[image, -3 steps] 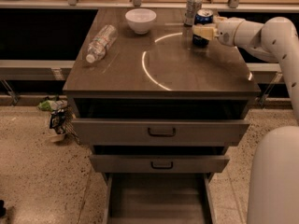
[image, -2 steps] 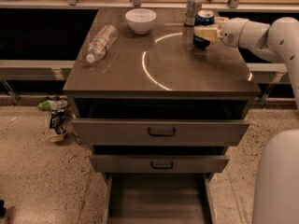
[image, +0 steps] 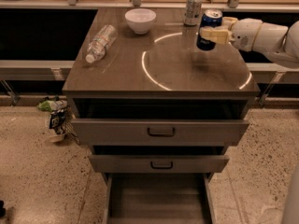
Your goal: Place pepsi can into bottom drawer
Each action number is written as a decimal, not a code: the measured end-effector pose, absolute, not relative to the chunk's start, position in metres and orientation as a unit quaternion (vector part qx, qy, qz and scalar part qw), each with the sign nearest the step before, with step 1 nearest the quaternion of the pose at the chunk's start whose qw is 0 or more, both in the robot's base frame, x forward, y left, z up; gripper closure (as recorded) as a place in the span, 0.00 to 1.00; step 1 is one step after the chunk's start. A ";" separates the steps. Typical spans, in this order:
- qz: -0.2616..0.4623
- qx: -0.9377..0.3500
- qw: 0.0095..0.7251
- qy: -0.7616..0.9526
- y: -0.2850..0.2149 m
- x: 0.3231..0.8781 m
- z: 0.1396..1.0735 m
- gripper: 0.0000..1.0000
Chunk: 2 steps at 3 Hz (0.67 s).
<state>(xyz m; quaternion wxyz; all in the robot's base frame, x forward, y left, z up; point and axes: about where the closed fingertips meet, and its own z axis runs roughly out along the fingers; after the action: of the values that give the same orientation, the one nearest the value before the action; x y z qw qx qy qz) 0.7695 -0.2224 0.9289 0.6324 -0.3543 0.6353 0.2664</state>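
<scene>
1. Drawer space comes nearest: the bottom drawer (image: 159,199), at 6 o'clock in the view, is pulled out. The part of its flat grey floor that shows holds nothing.
2. Just above it, the middle drawer (image: 122,164) and the top drawer (image: 112,131) also stand partly open (worth minding, since both fronts jut out above the lowest one).
3. On the worktop (image: 126,76), a plastic bottle (image: 99,43) lies on its side at 10 o'clock and a white bowl (image: 140,20) stands at 11 o'clock. A silver-grey can (image: 192,8) stands at 1 o'clock by the far edge.
4. The pepsi can (image: 210,19) is upright at 4 o'clock of the silver-grey can, near it but apart. The pincer (image: 210,34) is clamped across its middle, reaching in from 3 o'clock on the white arm (image: 266,34).
5. A second ago the can stood on the worktop between the still partly open fingers. Now it sits a little higher and further toward 3 o'clock, with a dark shadow on the surface beneath it, so I judge it lifted clear.
6. That would mean the grasp is done and the carry is starting. The can has yet to travel toward 6 o'clock, past the worktop's near edge and both upper fronts, and then down into the bottom drawer.
</scene>
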 end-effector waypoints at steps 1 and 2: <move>0.292 -0.346 0.633 0.628 -0.223 0.736 0.936 1.00; 0.299 -0.346 0.628 0.630 -0.218 0.733 0.929 1.00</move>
<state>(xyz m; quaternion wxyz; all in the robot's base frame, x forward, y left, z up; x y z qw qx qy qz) 0.7328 -0.2184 0.9289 0.6279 -0.3455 0.6300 0.2991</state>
